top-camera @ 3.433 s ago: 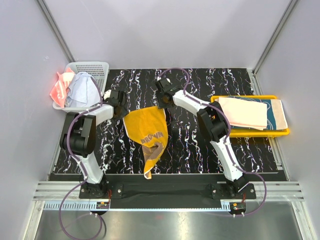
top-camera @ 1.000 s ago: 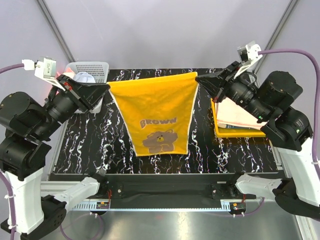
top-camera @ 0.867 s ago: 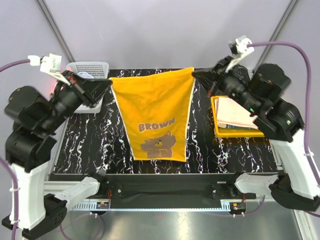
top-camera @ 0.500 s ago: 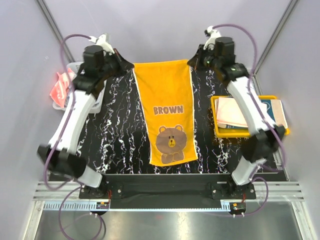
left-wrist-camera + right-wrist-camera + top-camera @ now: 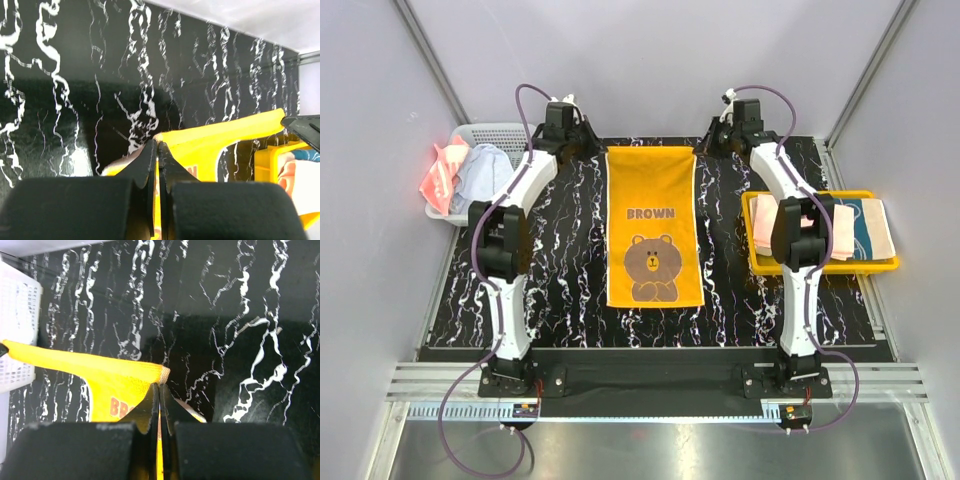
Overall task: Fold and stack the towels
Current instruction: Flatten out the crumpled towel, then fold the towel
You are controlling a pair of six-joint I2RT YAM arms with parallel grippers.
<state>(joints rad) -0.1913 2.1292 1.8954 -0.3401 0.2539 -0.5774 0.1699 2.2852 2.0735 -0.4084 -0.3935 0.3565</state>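
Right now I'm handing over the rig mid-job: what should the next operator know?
Left gripper: shut on the far left corner of the bear towel.
Right gripper: shut on its far right corner.
Bear towel: spread on the table, print up, far edge stretched between both grippers.
Done: peach towel folded on the teal towel in the yellow tray.
Left: fold and stack the bear towel, then the light blue towel and coral towel in the basket.

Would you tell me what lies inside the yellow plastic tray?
A folded pale peach towel lies over a teal-and-cream patterned towel. The right arm hides part of both; anything beneath is covered.
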